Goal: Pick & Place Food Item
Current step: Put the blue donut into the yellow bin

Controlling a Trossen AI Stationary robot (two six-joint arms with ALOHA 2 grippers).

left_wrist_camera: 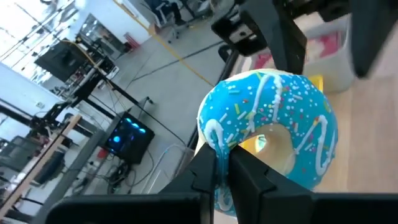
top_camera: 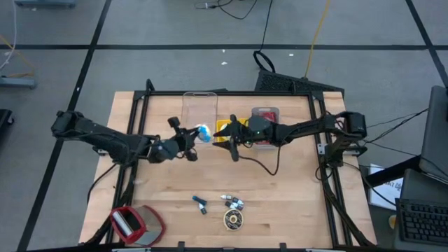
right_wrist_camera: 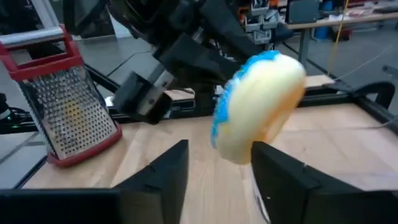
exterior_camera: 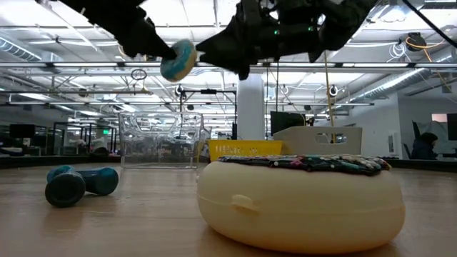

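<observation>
While the blue-iced donut [top_camera: 203,133] hangs in the air over the middle of the table [top_camera: 280,203], between the two arms, the step in hand looks like a handover from left to right. To do it well: keep the left arm steady, bring the right fingers around the donut's free side, clench only once both fingers flank the ring, and let go on the left only after that. Squeeze lightly, since the donut looks soft and the icing could smear or the ring deform.

The left gripper [left_wrist_camera: 222,171] is clenched on the donut's rim; in the left wrist view one finger sits on the ring's outer side and the other at its hole, pinching the ring. The right gripper [right_wrist_camera: 214,163] is parted, its two fingers [right_wrist_camera: 163,169] spread just below the donut's plain underside. From the right wrist view they seem not to touch it yet, though I can't be sure of the gap. It holds nothing.

Nearby on the table: a clear tub [top_camera: 199,108], a yellow item [top_camera: 225,128], and a pink-filled box [top_camera: 266,115] behind the arms. A grater [top_camera: 133,224], a second donut [top_camera: 233,220], and a small blue dumbbell [top_camera: 200,204] lie at the near edge. Any of the containers might be the drop spot; which one can't be told.
</observation>
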